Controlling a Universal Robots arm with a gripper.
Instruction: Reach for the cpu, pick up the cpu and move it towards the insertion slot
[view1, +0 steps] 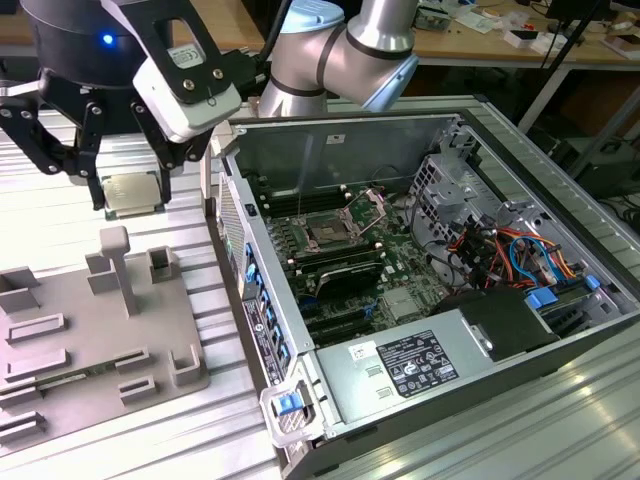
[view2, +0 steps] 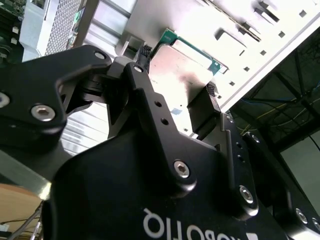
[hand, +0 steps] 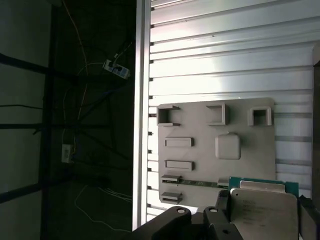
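The cpu (view1: 135, 193), a small square chip with a silvery top and green edge, hangs in the air above the grey tray (view1: 70, 330) at the exterior view's left. My gripper (view1: 135, 190) is shut on the cpu, its black fingers (view2: 207, 102) pressing two opposite edges. Both wrist views show the chip held between the fingers: cpu (view2: 180, 70) and cpu (hand: 262, 210). The insertion slot (view1: 330, 232), a dark square socket with a silver frame and raised bracket, lies on the green board inside the open computer case (view1: 560, 345), to the right of the gripper and lower.
The grey tray carries raised holders and a tall post (view1: 117, 262) just below the held chip. The case's near wall (view1: 250, 270) stands between tray and socket. Cables and a drive cage (view1: 450, 190) fill the case's right side. A ribbed metal table (view1: 500, 440) lies under everything.
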